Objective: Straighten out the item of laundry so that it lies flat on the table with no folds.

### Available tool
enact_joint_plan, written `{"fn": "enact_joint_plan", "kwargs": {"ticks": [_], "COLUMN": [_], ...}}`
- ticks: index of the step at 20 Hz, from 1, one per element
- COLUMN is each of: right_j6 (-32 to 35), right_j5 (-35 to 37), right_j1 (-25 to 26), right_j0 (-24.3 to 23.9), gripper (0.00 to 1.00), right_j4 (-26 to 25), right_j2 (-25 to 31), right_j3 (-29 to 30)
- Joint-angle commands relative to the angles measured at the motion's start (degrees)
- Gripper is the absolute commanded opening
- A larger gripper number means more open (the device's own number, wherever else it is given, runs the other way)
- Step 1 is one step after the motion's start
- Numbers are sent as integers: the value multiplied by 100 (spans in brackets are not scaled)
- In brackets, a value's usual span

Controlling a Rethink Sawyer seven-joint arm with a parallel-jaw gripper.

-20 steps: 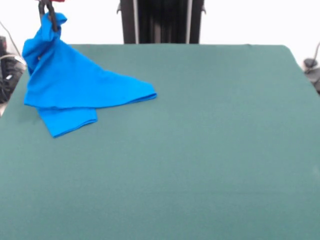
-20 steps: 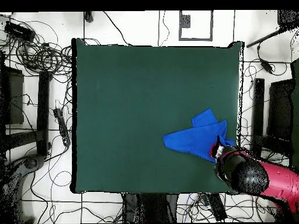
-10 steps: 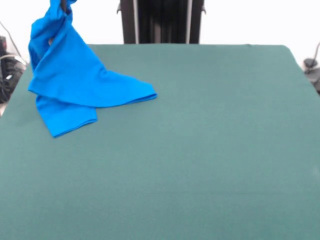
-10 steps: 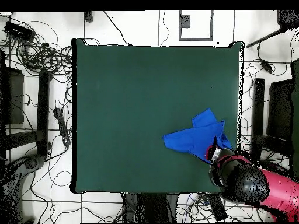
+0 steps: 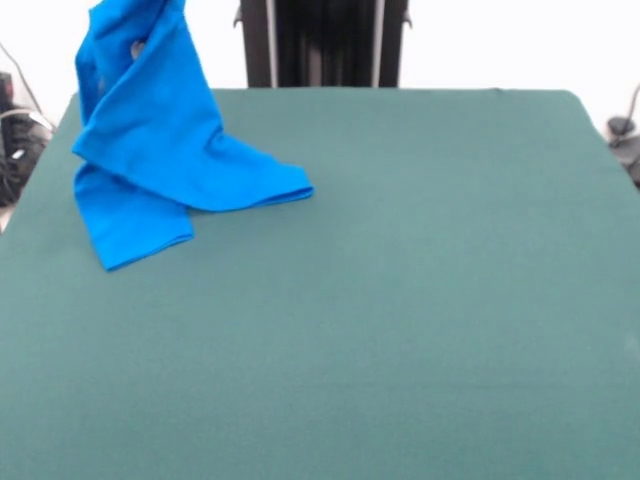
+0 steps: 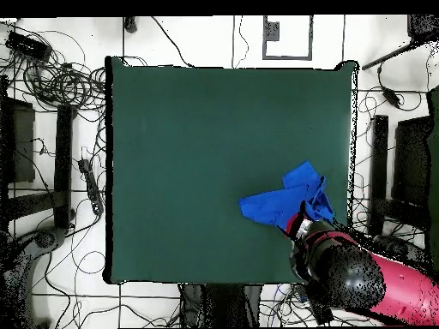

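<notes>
Green felt is filling almost everything I'm looking at, and the table (image 5: 420, 300) is lying bare apart from one corner by the robot's side. That's where the item of laundry (image 5: 150, 150) is sitting, and I'm seeing one end of it hanging up out of the top of the front view while the rest is trailing down onto the felt in a doubled-over heap, with one pointed tail reaching toward the table's middle and a shorter flap lying toward the camera. From overhead, the arm (image 6: 369, 278) is covering the raised end, and I'm seeing the gripper itself in that view; it is closed, and the hoisted cloth suggests to me the gripper is pinching it. What I'm weighing now is direction: the shirt's long axis is running from that lifted end out toward the open centre of the table, away from the arm. I'm judging the task far from done, folds everywhere, and any drag wants to go along that axis, inward.
</notes>
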Motion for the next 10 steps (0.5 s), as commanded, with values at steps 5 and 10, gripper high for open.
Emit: {"fn": "enact_joint_plan", "kwargs": {"ticks": [5, 10], "right_j6": [403, 861], "right_j5": [561, 455], "right_j1": [-242, -195], "right_j0": [893, 1340], "gripper": [0, 0], "right_j4": [553, 701], "right_j2": [134, -60], "right_j3": [765, 765]}}
